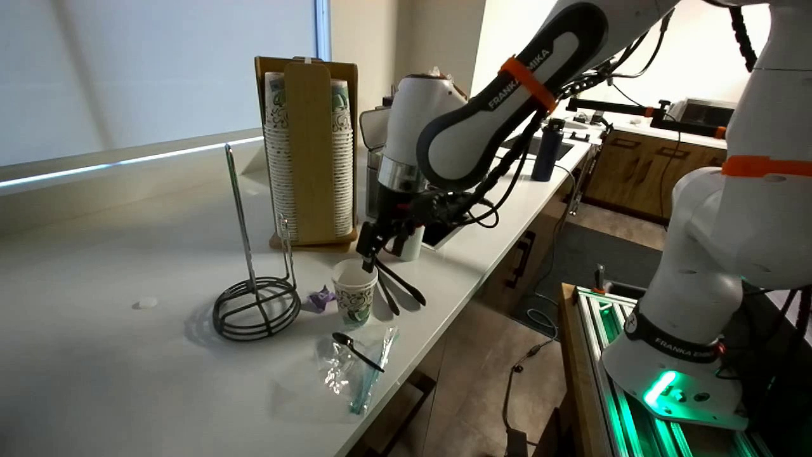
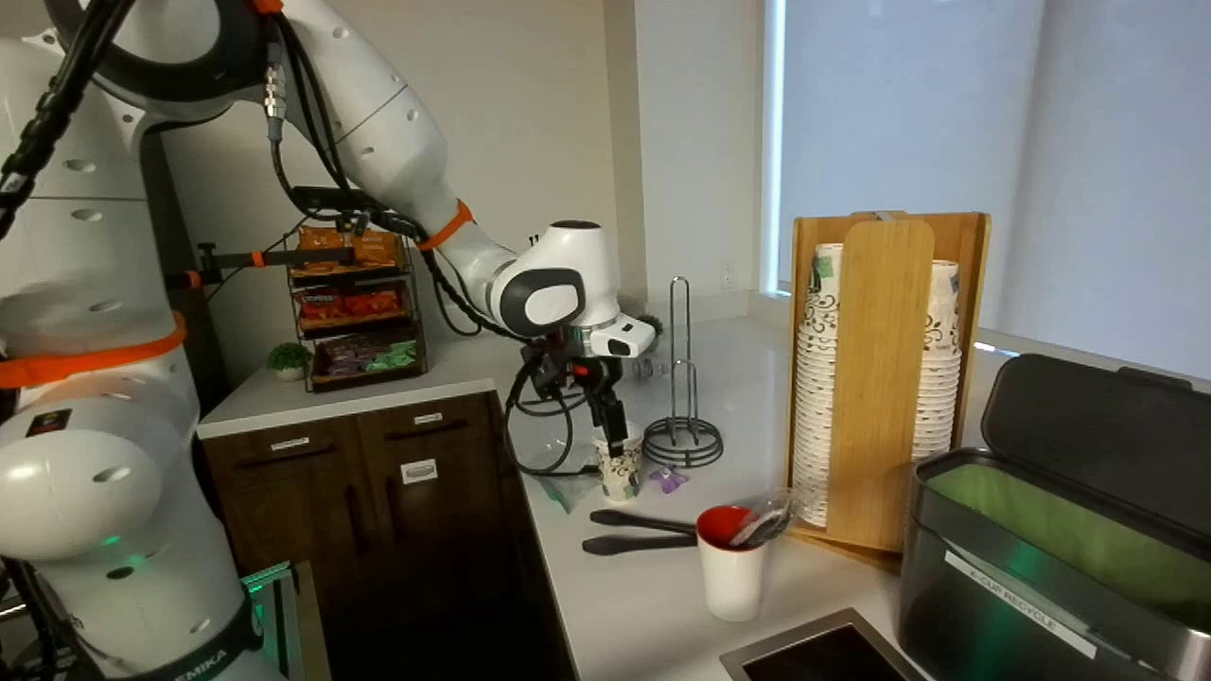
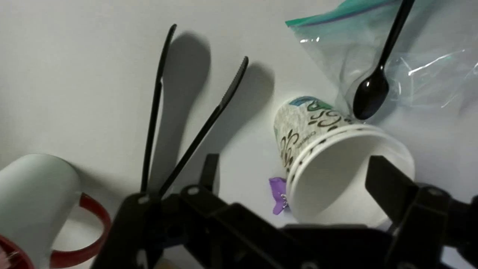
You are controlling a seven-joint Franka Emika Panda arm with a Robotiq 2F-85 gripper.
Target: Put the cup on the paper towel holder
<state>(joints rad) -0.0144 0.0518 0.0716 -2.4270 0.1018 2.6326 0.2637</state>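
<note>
The gripper [image 3: 295, 172] has its fingers [image 3: 390, 186] spread wide, with nothing clamped between them. In the wrist view one finger overlaps the mouth of the cup [image 3: 341, 168], while its mate sits off beyond the cup's side; whether the overlapping one touches the cup or dips inside it, I cannot tell. The cup stands upright on the white counter [image 1: 127, 381], near the base of the paper towel holder [image 1: 252, 279].

The wrist view looks down into the cup's pale inside and picks out the brown and green print on its wall. The thin rod and coiled ring of the paper towel holder show in both exterior views. A white mug [image 2: 731, 582], red inside, has its red handle in plain sight in the wrist view.

Close by lie a purple wrapper [image 3: 278, 192], two long black utensils [image 3: 153, 123] and a clear plastic bag [image 3: 429, 74] with a black spoon [image 3: 371, 93] across it. A wooden rack [image 1: 307, 158] of paper cups [image 1: 341, 178] stands nearer the window blind [image 1: 158, 63]. In an exterior view a bin [image 2: 984, 634] marked K-CUP RECYCLE, lid [image 2: 1097, 445] raised, sits beside the rack, and a snack stand [image 2: 369, 377] rests on the far stretch of counter above dark drawers [image 2: 303, 463].
</note>
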